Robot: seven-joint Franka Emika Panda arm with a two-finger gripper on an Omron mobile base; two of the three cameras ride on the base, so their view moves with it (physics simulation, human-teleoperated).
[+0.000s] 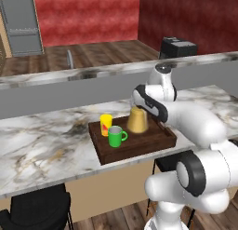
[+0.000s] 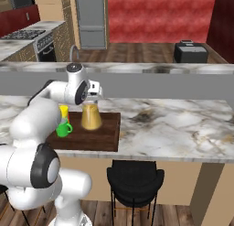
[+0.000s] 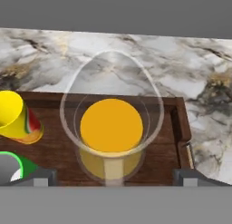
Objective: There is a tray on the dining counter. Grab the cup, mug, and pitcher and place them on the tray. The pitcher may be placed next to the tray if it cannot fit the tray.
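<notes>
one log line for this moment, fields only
end effector: open above clear amber glass pitcher | dark brown wooden tray: holds pitcher, yellow cup, green handled mug | placing: looks done

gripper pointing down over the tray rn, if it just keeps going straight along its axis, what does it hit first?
Most likely the pitcher: the gripper is open and looks down into its mouth, one fingertip on each side. Going on, it would probably meet the glass rim before the tray, though depth is hard to judge.

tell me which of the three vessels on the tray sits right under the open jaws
The pitcher, the clear glass one with the amber lower part. The yellow cup and green mug stand off to one side on the tray.
</notes>
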